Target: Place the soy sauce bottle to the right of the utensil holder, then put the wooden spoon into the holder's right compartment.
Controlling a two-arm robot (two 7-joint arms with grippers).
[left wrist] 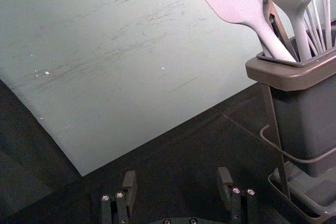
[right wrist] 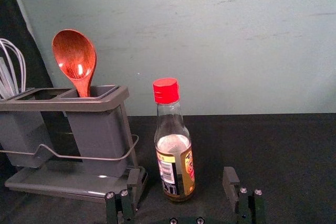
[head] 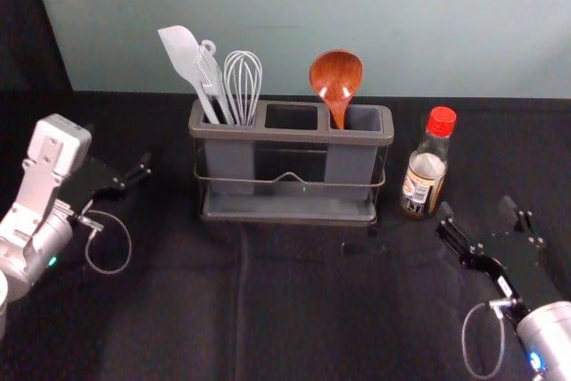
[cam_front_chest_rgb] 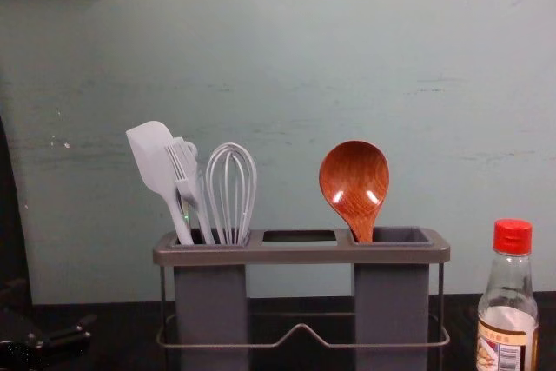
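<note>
Bottle (head: 423, 183) beyond right gripper's (head: 478, 210) parted jaws; left gripper (head: 121, 163) left of holder (head: 290, 135), jaws apart.

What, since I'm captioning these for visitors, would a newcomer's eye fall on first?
Probably the bright red cap of the soy sauce bottle, right of the utensil holder. Next, the glossy wooden spoon, bowl up in the holder's right compartment. The pale whisk and spatula stand in the left one.

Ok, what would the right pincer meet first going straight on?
Probably the soy sauce bottle: the right wrist view shows it beyond the right pincer, lined up between its open fingers; how far is unclear.
</note>
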